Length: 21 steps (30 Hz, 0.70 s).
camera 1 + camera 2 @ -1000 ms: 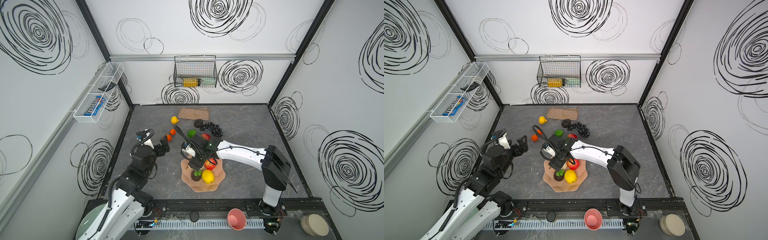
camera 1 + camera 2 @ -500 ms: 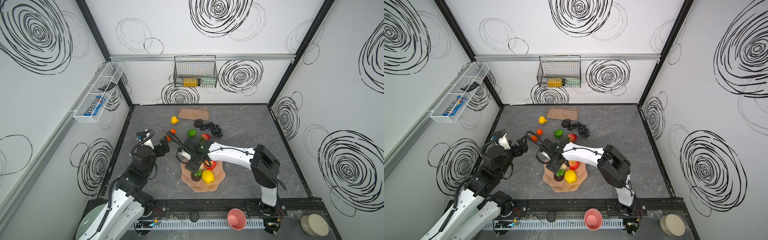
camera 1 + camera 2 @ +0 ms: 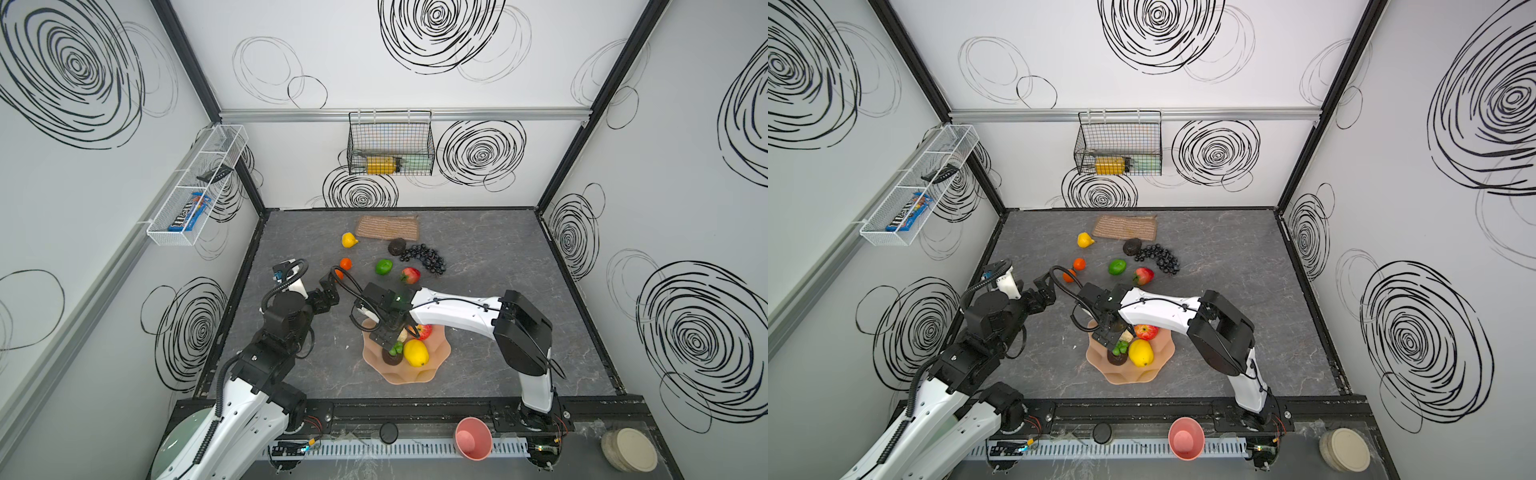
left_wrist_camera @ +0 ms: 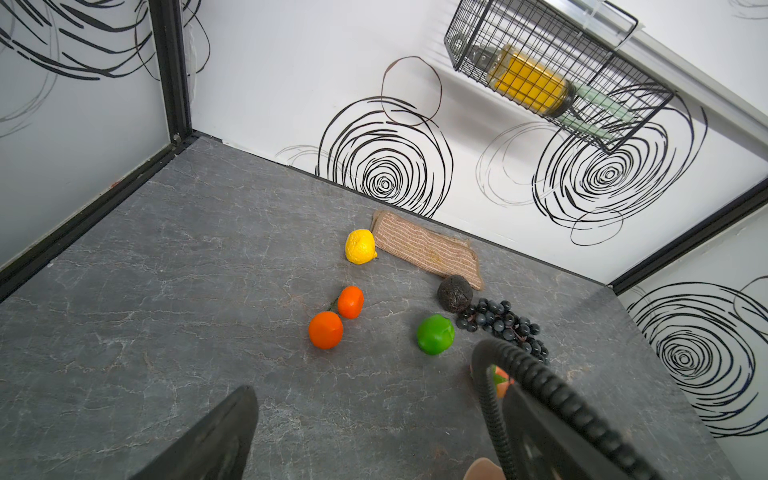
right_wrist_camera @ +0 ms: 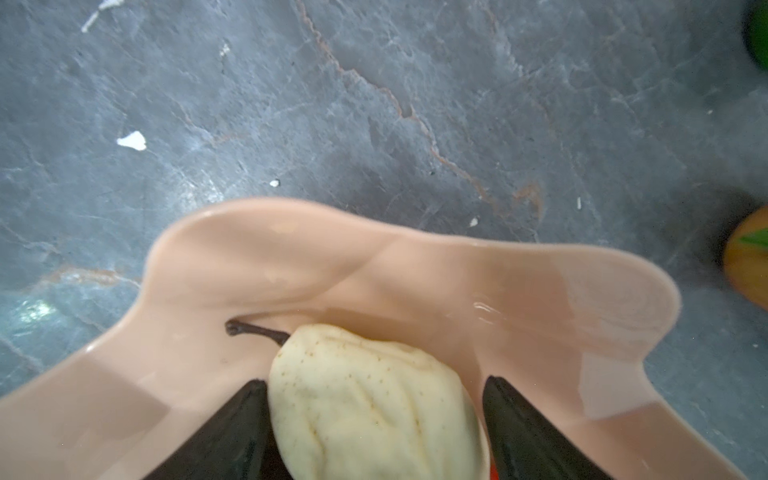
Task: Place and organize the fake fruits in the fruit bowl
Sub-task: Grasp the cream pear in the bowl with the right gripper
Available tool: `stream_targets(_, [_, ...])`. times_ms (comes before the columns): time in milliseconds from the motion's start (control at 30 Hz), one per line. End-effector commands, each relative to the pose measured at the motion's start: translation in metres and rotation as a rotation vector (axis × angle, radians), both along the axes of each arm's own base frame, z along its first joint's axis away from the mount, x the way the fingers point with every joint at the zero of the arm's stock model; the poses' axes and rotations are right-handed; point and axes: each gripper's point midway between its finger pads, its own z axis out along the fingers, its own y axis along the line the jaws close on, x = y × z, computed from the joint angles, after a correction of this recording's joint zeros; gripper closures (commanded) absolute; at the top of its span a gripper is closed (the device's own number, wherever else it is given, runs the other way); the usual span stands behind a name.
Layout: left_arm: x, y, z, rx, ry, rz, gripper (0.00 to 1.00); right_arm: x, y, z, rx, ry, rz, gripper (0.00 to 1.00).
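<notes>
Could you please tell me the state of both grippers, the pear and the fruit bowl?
left gripper, open and empty.
right gripper, open, jaws astride the pear.
pear, lying on its side in the fruit bowl.
fruit bowl, upright on the table, partly filled.
lime, on the table outside the bowl.

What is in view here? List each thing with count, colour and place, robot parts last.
fruit bowl: one, peach-pink, table front.
mat: one, tan, back.
lemons: two, yellow; one in bowl, one by mat.
apple: one, red, in bowl.
pear: one, cream, in bowl.
grapes: one bunch, black, mid-back.
avocado: one, dark, by grapes.
mangosteen: one, dark, in bowl.
oranges: two, orange, table left.
lime: one, green, mid-table.
red fruit: one, right of lime.
cup: one, pink, front rail.
wire basket: one, black, back wall.
left gripper: one, black, open, near oranges.
right gripper: one, black, astride pear in bowl.
</notes>
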Motion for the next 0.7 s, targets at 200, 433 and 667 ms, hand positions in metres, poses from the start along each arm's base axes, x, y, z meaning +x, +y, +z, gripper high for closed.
stream_targets(200, [0.002, -0.001, 0.004, -0.016, -0.027, 0.006, 0.04, -0.002, -0.002, -0.006, -0.039, 0.006, 0.017, 0.23])
stream_targets(433, [0.002, -0.001, 0.003, -0.017, -0.026, 0.006, 0.04, 0.001, -0.001, -0.002, -0.019, 0.003, 0.014, 0.31])
stream_targets(667, [0.003, -0.002, 0.002, -0.019, -0.025, 0.003, 0.04, 0.011, -0.002, 0.015, 0.043, -0.014, -0.015, 0.33])
